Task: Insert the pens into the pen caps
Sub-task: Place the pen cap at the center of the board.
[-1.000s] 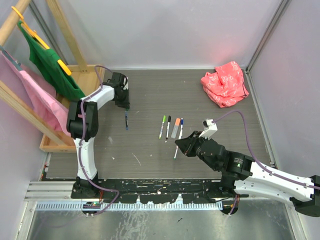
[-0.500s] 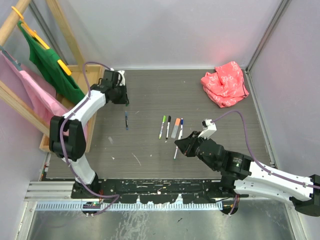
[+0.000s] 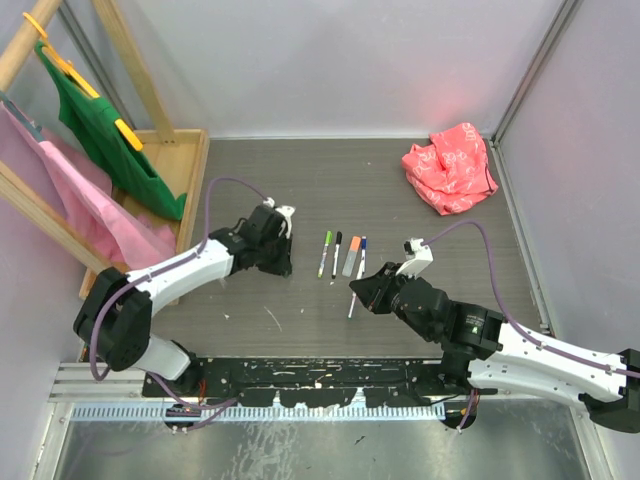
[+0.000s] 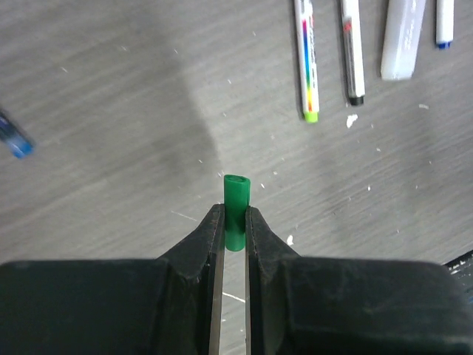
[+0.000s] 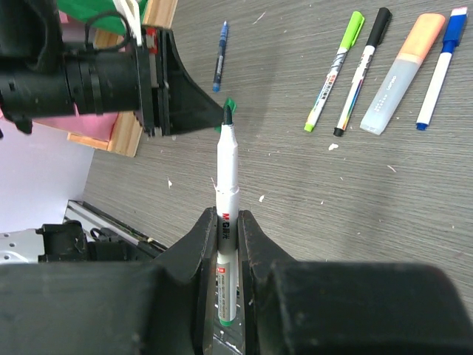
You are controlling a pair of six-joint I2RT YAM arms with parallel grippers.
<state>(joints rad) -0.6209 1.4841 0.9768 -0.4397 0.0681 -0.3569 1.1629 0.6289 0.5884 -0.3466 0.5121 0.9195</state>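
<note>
Over mid-table near the pen row, left gripper clamps green cap; right gripper clamps white pen.

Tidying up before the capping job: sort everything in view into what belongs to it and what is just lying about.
Belongs to the job:
- green cap in the left tool
- white pen in the right tool
- lime pen, black pen, orange highlighter and blue-tipped pen, in a row
- dark blue pen, lying apart

Lying about:
- crumpled red bundle
- green garment and pink garment on the wooden rack
</note>
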